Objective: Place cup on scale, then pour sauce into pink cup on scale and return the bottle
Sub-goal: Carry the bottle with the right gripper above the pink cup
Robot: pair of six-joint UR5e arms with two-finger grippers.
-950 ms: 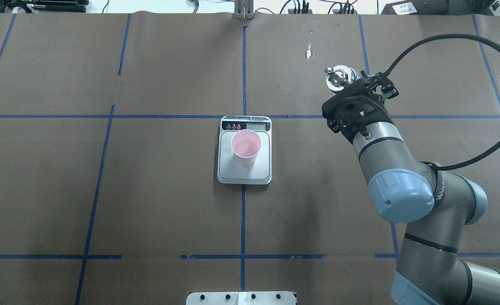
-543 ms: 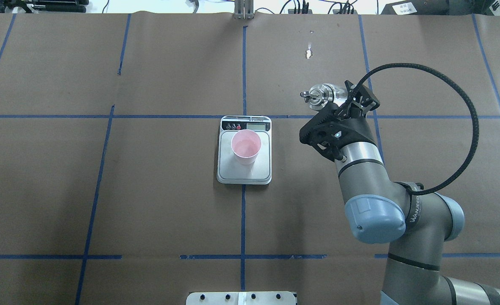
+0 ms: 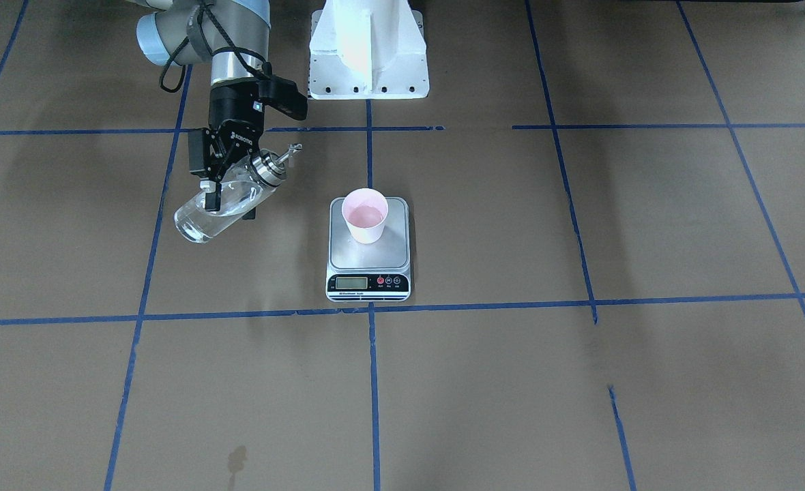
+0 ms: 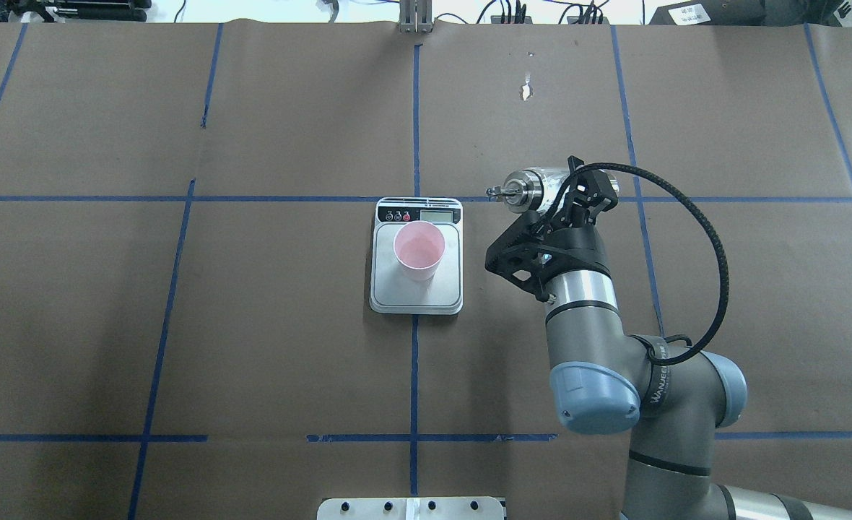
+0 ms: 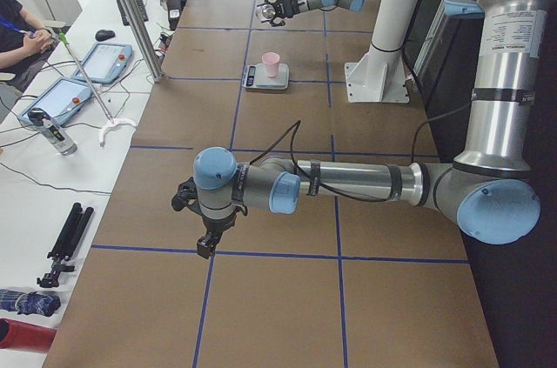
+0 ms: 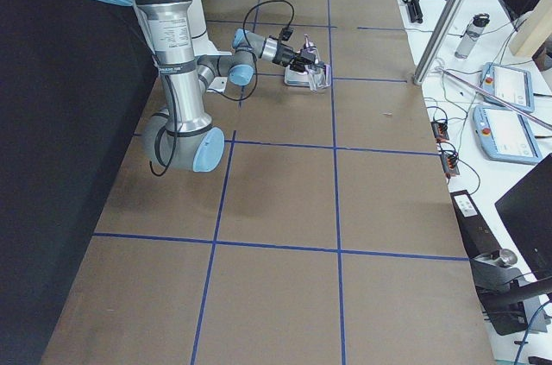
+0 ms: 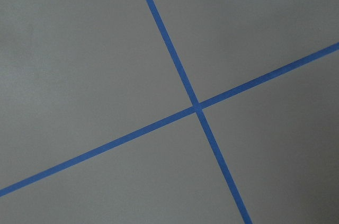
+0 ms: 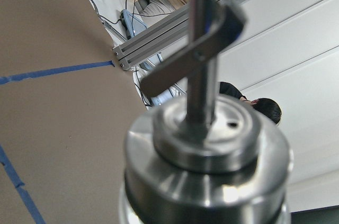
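Note:
The pale pink cup [image 4: 419, 249] stands upright on the silver scale [image 4: 416, 290] at the table's middle; both show in the front view, cup [image 3: 365, 215] on scale [image 3: 368, 256]. My right gripper [image 4: 576, 191] is shut on the clear glass bottle [image 4: 534, 189] and holds it tilted in the air to the right of the scale, spout pointing toward it. In the front view the bottle [image 3: 215, 211] hangs in the gripper [image 3: 228, 201]. The right wrist view shows its metal collar [image 8: 206, 150] close up. My left gripper [image 5: 207, 242] hangs over bare table far away; I cannot tell its state.
Brown paper with blue tape lines [image 4: 414, 123] covers the table. The white robot base [image 3: 368, 48] stands behind the scale. A small white mark [image 4: 526, 91] lies at the far side. Operators' tablets and cables [image 5: 87, 72] sit beyond the table's far edge.
My right arm has carried the bottle leftward toward the scale and nearer the robot. The bottle has tipped over so its spout points left. Cup and scale have not moved.

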